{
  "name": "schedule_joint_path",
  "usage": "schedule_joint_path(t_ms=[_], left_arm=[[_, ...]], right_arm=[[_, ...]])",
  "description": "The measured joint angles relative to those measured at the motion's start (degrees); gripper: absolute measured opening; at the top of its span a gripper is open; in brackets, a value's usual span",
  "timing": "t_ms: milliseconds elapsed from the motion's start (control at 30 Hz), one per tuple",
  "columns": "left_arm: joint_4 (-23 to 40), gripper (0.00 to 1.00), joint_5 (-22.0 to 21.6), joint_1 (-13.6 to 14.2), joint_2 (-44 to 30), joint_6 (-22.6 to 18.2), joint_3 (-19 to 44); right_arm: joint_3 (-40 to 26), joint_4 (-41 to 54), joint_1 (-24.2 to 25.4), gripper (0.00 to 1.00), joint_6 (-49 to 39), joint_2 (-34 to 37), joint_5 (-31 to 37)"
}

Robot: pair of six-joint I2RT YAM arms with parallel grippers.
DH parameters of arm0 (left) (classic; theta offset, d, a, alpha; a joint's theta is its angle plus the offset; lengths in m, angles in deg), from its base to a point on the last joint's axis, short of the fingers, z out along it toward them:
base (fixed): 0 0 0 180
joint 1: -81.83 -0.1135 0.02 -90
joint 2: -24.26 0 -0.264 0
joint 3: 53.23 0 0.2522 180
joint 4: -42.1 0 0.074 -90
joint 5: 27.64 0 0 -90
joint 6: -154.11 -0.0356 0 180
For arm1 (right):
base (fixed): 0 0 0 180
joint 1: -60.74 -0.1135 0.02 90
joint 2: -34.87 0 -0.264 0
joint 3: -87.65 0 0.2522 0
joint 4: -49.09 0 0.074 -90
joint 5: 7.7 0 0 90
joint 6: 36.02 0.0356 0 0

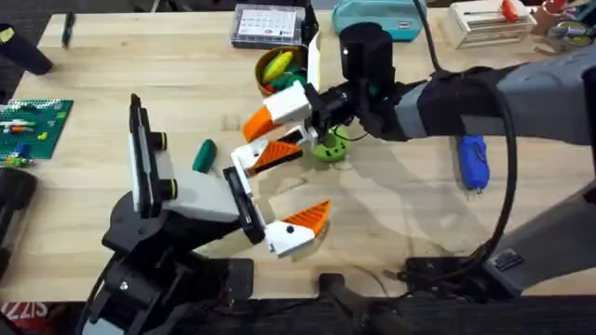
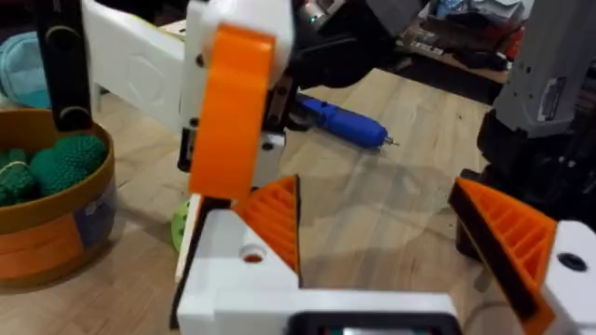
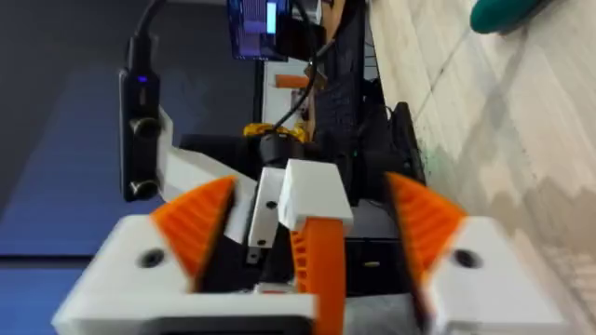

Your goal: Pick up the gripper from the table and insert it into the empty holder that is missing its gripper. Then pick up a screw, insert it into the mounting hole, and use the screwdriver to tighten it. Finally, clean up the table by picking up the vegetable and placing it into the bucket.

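My left gripper (image 1: 313, 179) (image 2: 372, 195) hovers open over the table's middle, its white fingers with orange pads spread wide. Just behind it, my right gripper (image 1: 279, 112) (image 3: 309, 186) is turned on its side and open. A white and orange part (image 3: 315, 233) stands in its gap; I cannot tell what it belongs to. A dark green vegetable (image 1: 203, 154) (image 3: 503, 11) lies on the table left of both grippers. The orange-brown bucket (image 1: 279, 70) (image 2: 56, 233) holds yellow and green pieces. The blue screwdriver (image 1: 473, 160) (image 2: 340, 121) lies at the right. The screw and the holder are out of view.
A light green round piece (image 1: 328, 147) sits under the right gripper. At the back stand a clear compartment box (image 1: 268, 26) and a teal case (image 1: 377, 19). A green board (image 1: 33, 126) lies at the left edge. Black cables (image 1: 438, 270) run along the front right.
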Motion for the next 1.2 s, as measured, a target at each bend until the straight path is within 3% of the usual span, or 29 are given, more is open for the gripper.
schedule_joint_path(t_ms=[67, 367, 667, 1000, 1033, 1200], left_arm=[[0.0, 0.983, 0.1, 0.0, 0.0, 0.0, 0.0], [0.0, 0.983, 0.4, 0.0, 0.0, 0.0, 0.0], [0.0, 0.983, 0.4, 0.0, 0.0, 0.0, 0.0], [0.0, 0.983, 0.6, 0.0, 0.0, 0.0, 0.0], [0.0, 0.983, 0.8, 0.0, 0.0, 0.0, 0.0], [0.0, 0.983, 1.0, 0.0, 0.0, 0.0, 0.0]], right_arm=[[0.0, 0.0, 0.0, 0.987, -0.1, 0.0, 0.0], [0.0, 0.1, 2.3, 0.994, -0.1, -1.1, 2.4], [0.0, 1.6, 9.1, 0.994, -2.4, -11.6, 9.1], [-0.1, 21.3, 18.5, 0.994, -14.4, -21.3, 19.6], [-0.1, 27.0, 19.9, 0.995, -18.9, -25.4, 22.8], [-0.1, 32.5, 19.9, 0.995, -25.7, -31.1, 24.7]])
